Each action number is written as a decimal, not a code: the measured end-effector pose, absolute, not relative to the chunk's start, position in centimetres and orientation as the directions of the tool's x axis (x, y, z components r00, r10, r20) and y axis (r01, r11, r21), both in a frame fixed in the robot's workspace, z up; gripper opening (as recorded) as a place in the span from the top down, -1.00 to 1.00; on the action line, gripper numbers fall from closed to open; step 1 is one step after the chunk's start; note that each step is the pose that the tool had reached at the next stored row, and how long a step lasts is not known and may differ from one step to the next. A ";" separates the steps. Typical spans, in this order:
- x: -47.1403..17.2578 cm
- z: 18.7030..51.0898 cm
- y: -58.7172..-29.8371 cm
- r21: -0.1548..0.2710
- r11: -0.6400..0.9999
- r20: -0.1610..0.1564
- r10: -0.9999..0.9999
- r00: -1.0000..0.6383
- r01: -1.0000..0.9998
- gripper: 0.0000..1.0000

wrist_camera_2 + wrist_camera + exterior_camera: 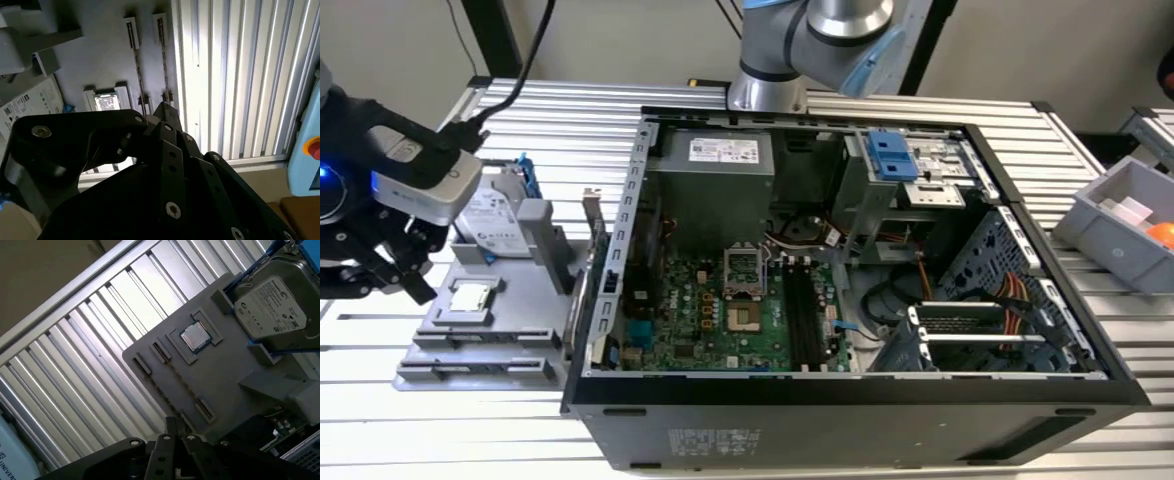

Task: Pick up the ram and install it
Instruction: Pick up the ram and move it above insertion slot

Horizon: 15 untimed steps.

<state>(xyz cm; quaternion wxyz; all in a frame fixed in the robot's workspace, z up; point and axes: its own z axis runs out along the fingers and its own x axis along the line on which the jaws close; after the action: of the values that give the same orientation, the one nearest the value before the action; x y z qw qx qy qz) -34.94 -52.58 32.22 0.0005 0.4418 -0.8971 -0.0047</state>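
The ram is in view. My gripper [422, 295] hangs at the exterior view's left, over the near-left edge of the grey parts fixture [520, 345]. In both wrist views its black fingers [165, 107] come together to a point with nothing visible between them [172, 422]. Under that point run two long narrow grooves [140, 75] of the fixture, and both hold a thin ram stick. The open computer case [854, 400] lies to the exterior view's right. Its green motherboard [680, 320] carries long dark memory slots [801, 310].
A small square silver processor [471, 297] sits in a pocket of the fixture [194, 335]. A grey hard drive [500, 225] in a blue frame leans behind it [272, 307]. A grey bin [1134, 225] stands at the right. The table top [454, 430] is ribbed metal.
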 end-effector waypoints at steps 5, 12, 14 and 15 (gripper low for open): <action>-34.9 32.2 -52.6 0.009 0.564 -0.003 -0.826 -0.564 -0.826 1.00; -34.9 32.2 -52.6 0.009 0.494 -0.003 -0.869 -0.494 -0.869 1.00; -34.9 32.2 -52.6 0.009 0.473 -0.003 -0.881 -0.473 -0.881 1.00; -34.9 32.2 -52.6 0.009 0.463 -0.003 -0.886 -0.463 -0.886 1.00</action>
<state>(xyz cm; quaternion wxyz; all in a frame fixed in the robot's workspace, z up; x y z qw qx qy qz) -34.94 -52.55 32.22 0.0009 0.5183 -0.8552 -0.0046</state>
